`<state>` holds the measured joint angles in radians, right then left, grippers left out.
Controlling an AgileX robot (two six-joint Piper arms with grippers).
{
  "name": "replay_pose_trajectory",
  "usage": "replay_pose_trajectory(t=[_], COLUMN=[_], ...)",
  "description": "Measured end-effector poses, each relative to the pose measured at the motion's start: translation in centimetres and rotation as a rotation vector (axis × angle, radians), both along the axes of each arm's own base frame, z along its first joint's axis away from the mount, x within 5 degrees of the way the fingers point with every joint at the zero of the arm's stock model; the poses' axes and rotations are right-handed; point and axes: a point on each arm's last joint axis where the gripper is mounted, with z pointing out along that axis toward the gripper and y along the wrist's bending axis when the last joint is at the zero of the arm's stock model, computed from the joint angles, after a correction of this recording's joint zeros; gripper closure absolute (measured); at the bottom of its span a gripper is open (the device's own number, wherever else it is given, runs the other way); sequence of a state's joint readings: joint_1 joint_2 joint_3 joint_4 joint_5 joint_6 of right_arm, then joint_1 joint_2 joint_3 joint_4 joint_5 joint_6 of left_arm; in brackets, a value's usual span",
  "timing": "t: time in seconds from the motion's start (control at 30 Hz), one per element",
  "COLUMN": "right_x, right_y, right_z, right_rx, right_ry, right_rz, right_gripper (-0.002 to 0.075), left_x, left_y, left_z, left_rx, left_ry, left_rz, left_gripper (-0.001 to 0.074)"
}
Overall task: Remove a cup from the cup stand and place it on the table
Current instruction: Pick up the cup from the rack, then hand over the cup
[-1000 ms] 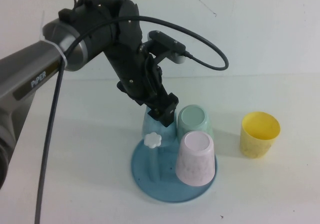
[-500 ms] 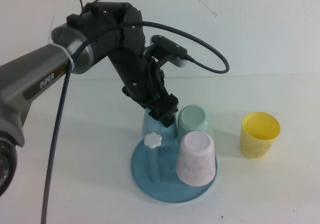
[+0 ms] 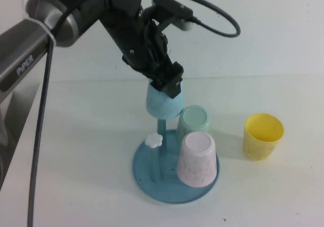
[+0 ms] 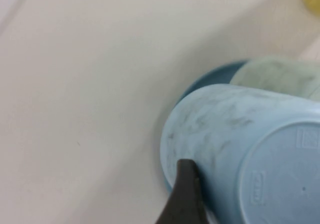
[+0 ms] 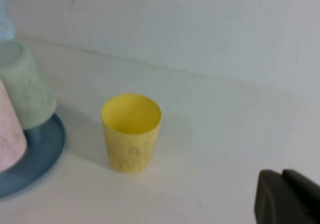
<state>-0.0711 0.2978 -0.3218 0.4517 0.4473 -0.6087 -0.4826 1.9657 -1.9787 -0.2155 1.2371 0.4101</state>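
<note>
One cup [image 3: 164, 104] is in play, the sky-blue speckled tumbler, and it hangs upside down in the left gripper [image 3: 168, 87], raised over the cup stand [image 3: 147, 171] with the lower part of its blue peg [image 3: 161, 131] bare beneath its rim. The step in hand looks like the lift-off: the cup is nearly clear of the peg, though from the high view I cannot tell whether the peg's top is still just inside the rim. The jaws are pinched on the cup near its closed base; the left wrist view shows one dark finger [image 4: 184, 194] pressed against the blue wall. The left arm reaches in from the left edge of the high view and bends steeply down over the stand's rear side. Next, by my judgement, the cup needs a little more height, then a sideways carry to a bare stretch of the table [image 3: 81, 136], away from the mint-green cup [image 3: 196, 121] and the pink cup [image 3: 198, 159] on the stand and the yellow cup [image 3: 262, 135] standing apart on the right. The right gripper [image 5: 287, 196] is held high, looking down at the yellow cup, well apart from the stand; its jaws are shut.
</note>
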Motion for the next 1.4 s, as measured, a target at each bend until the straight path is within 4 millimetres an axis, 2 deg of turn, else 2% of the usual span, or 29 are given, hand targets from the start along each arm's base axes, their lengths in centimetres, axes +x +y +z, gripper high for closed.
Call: replay_pose_trajectory(t=[0.17,0.37,0.5,0.6,0.7,0.77,0.87,1.03,1.2,1.4], right_x=[0.1,-0.5,-1.0,-1.6,-1.8,-1.8,-1.7,-1.3,-0.9,-0.6], right_y=[0.5,2.1,3.2,3.9,4.1,4.0,3.7,3.2,3.1,2.7], right_z=[1.6,4.1,5.5,6.4,7.0,7.4,7.6,7.7,7.6,7.6], right_rx=[0.092,0.252,0.305,0.350,0.415,0.466,0.503,0.520,0.525,0.528], right_ry=[-0.093,-0.169,-0.258,-0.330,-0.373,-0.396,-0.417,-0.430,-0.418,-0.419], right_rz=[0.032,0.176,0.315,0.423,0.456,0.446,0.409,0.347,0.329,0.282], right_gripper=[0.0729,0.0729,0.0725,0.0656,0.0495,0.0360,0.0246,0.0221,0.0247,0.0299], left_x=[-0.5,-2.5,-4.4,-5.7,-6.4,-6.7,-7.1,-8.7,-10.5,-10.6], left_y=[0.2,0.0,-1.0,-2.2,-3.0,-3.4,-4.2,-6.3,-8.8,-11.0], left_z=[5.0,10.5,12.9,14.0,14.6,14.8,14.7,14.6,13.9,12.2], left_rx=[-0.097,-0.310,-0.527,-0.703,-0.838,-0.901,-0.947,-0.946,-0.929,-0.917], left_ry=[-0.112,-0.154,-0.068,0.057,0.166,0.224,0.282,0.315,0.343,0.401], left_rz=[0.041,0.067,0.009,-0.068,-0.123,-0.152,-0.184,-0.246,-0.335,-0.356], left_gripper=[0.0195,0.0195,0.0195,0.0195,0.0195,0.0195,0.0195,0.0195,0.0195,0.0195])
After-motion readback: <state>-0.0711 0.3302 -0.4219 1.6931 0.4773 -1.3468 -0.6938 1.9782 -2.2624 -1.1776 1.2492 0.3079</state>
